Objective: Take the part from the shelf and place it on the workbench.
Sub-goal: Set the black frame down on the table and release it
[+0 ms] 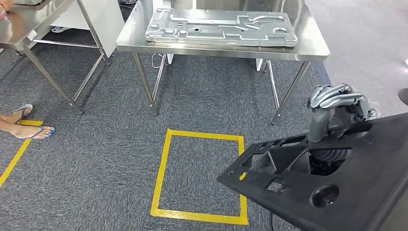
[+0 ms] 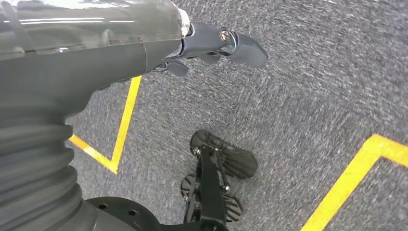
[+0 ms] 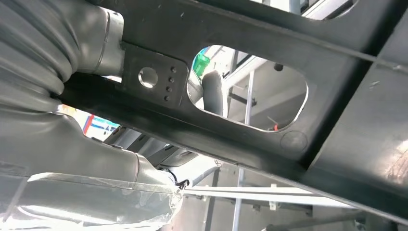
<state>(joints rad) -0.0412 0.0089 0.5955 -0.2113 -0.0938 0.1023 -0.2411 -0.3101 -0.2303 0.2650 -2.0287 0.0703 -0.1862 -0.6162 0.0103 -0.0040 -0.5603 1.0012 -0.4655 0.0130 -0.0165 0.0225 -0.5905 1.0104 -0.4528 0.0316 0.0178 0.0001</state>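
A large black plastic part [image 1: 332,178] is carried low at the robot's right side, and the right hand [image 1: 337,98] is seen wrapped over its upper edge, so the part is grasped there. In the right wrist view a finger [image 3: 213,91] is seen through an opening of the part. The left hand [image 2: 211,45] hangs over the floor with nothing in it; its fingers are stretched out open.

The part is wide and seems to be held at one edge only, so it may tilt or slip from the hand. Its far corner may also be knocked against the worktop's [image 1: 308,48] edge or a leg if it is not lifted high enough.

The floor is grey carpet [image 1: 96,168] with a square of yellow tape [image 1: 166,168]. Further away, the steel worktop already carries a flat metal panel [image 1: 221,26], which leaves little room. At the left a person's feet in sandals [image 1: 29,125] are seen near a second steel table [image 1: 29,19].
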